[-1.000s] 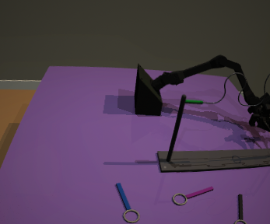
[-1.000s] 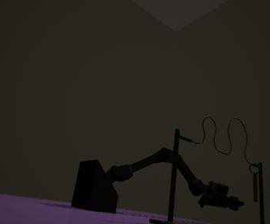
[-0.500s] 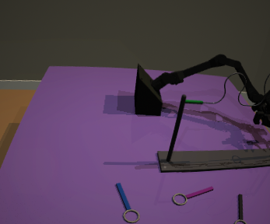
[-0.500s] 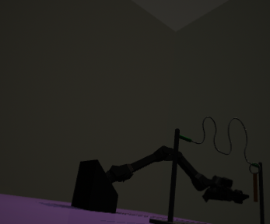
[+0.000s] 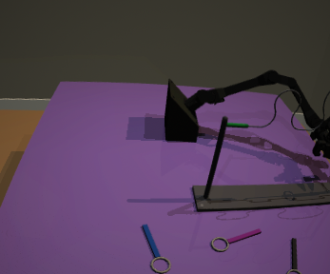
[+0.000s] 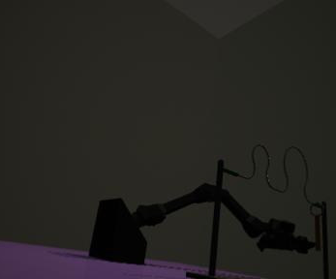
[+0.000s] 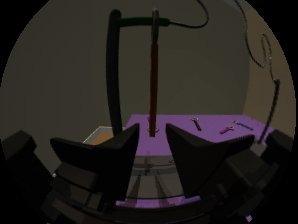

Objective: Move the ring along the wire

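Blue-handled ring (image 5: 153, 248), magenta-handled ring (image 5: 234, 239), near baseboard (image 5: 267, 196)

The ring (image 6: 316, 208) hangs on the short green part of the wire (image 6: 318, 204), right beside the far post (image 6: 324, 237) and a little above the gripper (image 6: 310, 245). Its long orange handle (image 6: 318, 232) hangs straight down, just in front of the gripper's fingertips. The gripper's jaws stand partly apart with nothing between them.

Two posts (image 6: 218, 218), four loose ringed sticks (image 5: 151, 243)
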Available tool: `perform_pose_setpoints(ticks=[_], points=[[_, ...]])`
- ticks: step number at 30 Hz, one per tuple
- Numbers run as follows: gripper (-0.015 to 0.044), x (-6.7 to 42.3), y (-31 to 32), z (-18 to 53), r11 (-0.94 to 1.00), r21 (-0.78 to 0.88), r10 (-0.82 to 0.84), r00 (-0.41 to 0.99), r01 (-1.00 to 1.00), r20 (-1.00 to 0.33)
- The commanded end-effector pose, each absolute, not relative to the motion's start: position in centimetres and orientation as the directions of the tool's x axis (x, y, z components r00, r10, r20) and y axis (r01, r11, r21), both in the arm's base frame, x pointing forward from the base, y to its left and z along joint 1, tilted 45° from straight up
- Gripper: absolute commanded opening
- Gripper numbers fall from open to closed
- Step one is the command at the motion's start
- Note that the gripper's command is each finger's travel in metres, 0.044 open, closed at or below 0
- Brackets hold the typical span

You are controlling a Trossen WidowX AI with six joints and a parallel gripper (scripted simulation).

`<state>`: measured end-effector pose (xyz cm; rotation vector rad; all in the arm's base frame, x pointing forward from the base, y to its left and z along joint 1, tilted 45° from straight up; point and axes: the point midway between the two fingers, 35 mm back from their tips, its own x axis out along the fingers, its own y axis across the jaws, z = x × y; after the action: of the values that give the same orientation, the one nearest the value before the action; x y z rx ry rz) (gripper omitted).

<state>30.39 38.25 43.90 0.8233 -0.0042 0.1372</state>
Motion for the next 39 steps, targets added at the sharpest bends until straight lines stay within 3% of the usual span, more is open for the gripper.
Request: perform_pose_setpoints(ticks=[1,39], points=[[0.016,31.1,38.4,44.1,0.666,0.735,0.123,0.991,-0.127,0.06],[0.016,34.9,38.7,44.3,0.667,0.733,0.123,0.99,-0.13,0.063]])
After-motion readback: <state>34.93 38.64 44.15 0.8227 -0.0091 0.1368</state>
